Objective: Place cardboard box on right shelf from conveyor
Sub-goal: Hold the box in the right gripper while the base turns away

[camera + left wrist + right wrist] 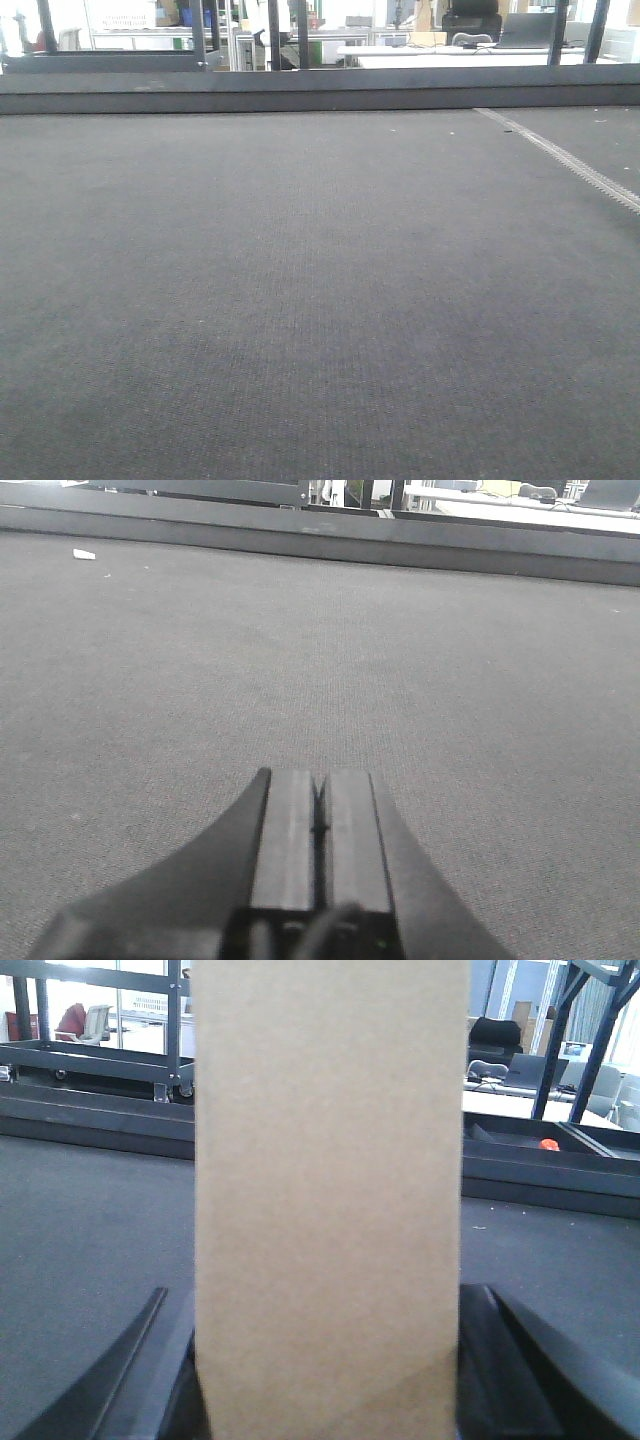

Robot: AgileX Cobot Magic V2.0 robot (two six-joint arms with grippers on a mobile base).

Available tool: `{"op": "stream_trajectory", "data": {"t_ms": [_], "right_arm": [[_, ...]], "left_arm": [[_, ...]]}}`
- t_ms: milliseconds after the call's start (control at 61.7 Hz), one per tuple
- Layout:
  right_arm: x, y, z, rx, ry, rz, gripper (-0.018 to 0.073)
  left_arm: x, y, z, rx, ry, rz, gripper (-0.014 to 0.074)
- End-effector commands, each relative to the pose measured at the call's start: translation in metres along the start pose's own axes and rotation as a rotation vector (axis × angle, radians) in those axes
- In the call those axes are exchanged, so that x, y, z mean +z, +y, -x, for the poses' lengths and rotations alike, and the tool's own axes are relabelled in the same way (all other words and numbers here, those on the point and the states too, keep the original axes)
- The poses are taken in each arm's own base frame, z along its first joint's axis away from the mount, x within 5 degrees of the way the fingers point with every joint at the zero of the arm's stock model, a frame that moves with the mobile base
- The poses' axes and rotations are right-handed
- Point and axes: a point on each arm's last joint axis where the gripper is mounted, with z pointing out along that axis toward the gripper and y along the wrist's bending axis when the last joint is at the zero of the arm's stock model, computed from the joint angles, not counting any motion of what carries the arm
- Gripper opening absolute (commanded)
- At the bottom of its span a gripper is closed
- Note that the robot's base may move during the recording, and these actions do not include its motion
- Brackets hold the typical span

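The cardboard box [330,1190], plain tan and standing tall, fills the middle of the right wrist view. My right gripper [322,1295] is shut on it, with one dark finger [170,1350] against its left side and the other against its right side. The box's top and base are cut off by the frame. The dark-grey conveyor [300,300] belt spreads under everything. My left gripper [320,780] hovers low over the belt [300,650], shut with nothing between its pads. The right shelf is out of view, and neither gripper shows in the front view.
A dark raised rail [300,90] runs along the belt's far edge. A pale zipper-like seam [560,152] crosses the belt at the right. A small white scrap [84,553] lies far left. Beyond the rail stand frames, desks and chairs [495,1035].
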Motion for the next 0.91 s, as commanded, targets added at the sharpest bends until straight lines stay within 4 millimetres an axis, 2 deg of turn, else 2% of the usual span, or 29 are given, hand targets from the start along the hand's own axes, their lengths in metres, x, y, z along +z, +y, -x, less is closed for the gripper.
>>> {"op": "stream_trajectory", "data": {"t_ms": [0,891], "right_arm": [[-0.0013,-0.002,0.0185,-0.017,-0.129,-0.024,0.0029],[-0.0013,-0.002,0.0185,-0.017,-0.129,-0.024,0.0029]], "left_arm": [[-0.001,0.0001,0.0087,-0.007,-0.091,0.002,-0.0119],[-0.001,0.0002,0.0087,-0.007,-0.092,0.003,-0.0119]]}}
